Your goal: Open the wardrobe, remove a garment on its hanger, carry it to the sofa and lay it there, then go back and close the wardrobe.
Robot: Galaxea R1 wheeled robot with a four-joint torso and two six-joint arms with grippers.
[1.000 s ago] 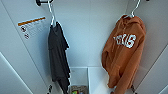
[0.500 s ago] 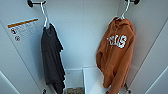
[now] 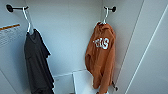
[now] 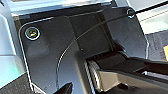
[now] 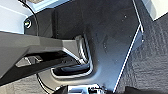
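The wardrobe (image 3: 70, 30) stands open in the head view, its white inside facing me. The garment (image 3: 101, 58), a burnt-orange hoodie with white letters on the chest, hangs at the right on a white hanger (image 3: 105, 15) hooked over a dark rail peg. The open right door (image 3: 147, 55) slants beside it.
A dark grey-black garment (image 3: 37, 65) hangs at the left on its own white hanger from another peg. A white shelf or box (image 3: 81, 81) sits low in the wardrobe between the two garments. Dark carpet (image 5: 152, 65) shows in the right wrist view.
The whole head view has shifted: both garments appear lower-left in the picture, so the camera has moved and turned slightly. The garments hang as before.
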